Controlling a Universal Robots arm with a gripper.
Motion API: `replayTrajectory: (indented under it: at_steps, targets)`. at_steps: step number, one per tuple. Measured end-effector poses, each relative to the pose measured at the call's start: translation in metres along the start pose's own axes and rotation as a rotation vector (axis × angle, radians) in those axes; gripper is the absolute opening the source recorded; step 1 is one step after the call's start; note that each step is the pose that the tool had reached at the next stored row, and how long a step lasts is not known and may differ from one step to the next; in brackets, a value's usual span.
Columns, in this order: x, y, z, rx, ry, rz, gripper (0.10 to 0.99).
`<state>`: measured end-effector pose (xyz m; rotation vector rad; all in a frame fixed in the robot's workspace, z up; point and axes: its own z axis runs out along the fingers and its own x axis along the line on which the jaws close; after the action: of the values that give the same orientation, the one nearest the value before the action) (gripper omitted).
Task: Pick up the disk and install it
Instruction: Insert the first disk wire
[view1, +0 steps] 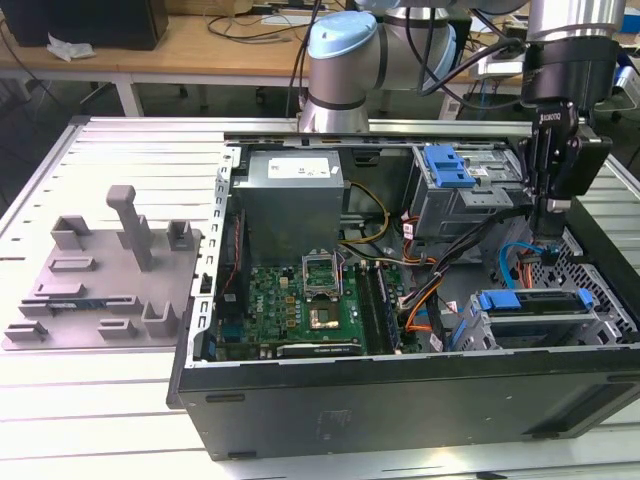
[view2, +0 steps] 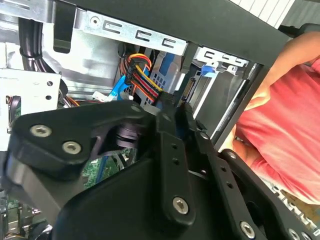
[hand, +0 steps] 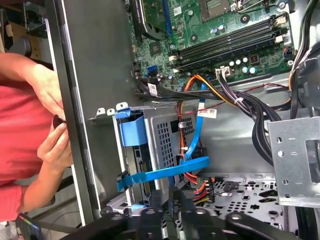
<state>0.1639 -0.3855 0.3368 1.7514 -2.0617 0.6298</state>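
The disk sits in the grey drive cage (view1: 545, 325) at the case's near corner on the exterior view's right. Its light-blue bracket (view1: 530, 299) shows along the cage top, and in the first wrist view the bracket (hand: 132, 132) sits at the cage mouth; the metal body is hidden. My gripper (view1: 552, 228) hangs fingers-down inside the case, just behind the cage and above the perforated floor. In both wrist views the gripper (hand: 175, 194) (view2: 175, 106) has its fingers partly open, nothing visible between them, pointing at a bundle of coloured power wires (view2: 140, 75).
A person in a red shirt (view2: 290, 135) stands close outside the case wall, with a hand (hand: 55, 137) at its edge. A blue data cable (hand: 197, 127), the motherboard (view1: 310, 305), the power supply box (view1: 292, 195) and a bright-blue latch (view1: 447, 166) lie around. A grey fixture (view1: 105, 280) sits on the exterior view's left.
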Motion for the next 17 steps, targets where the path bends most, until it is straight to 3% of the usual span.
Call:
replayTrajectory:
  at_steps: [1, 7, 9, 17]
  targets:
    - [0.0000, 0.0000, 0.0000, 0.000, 0.0007, 0.001, 0.216]
    - [-0.0006, -0.0009, 0.0007, -0.001, 0.0019, 0.002, 0.216]
    - [-0.0011, -0.0012, 0.0014, -0.001, 0.0019, 0.002, 0.161]
    - [-0.0010, -0.0015, 0.0022, -0.001, 0.0021, 0.002, 0.161]
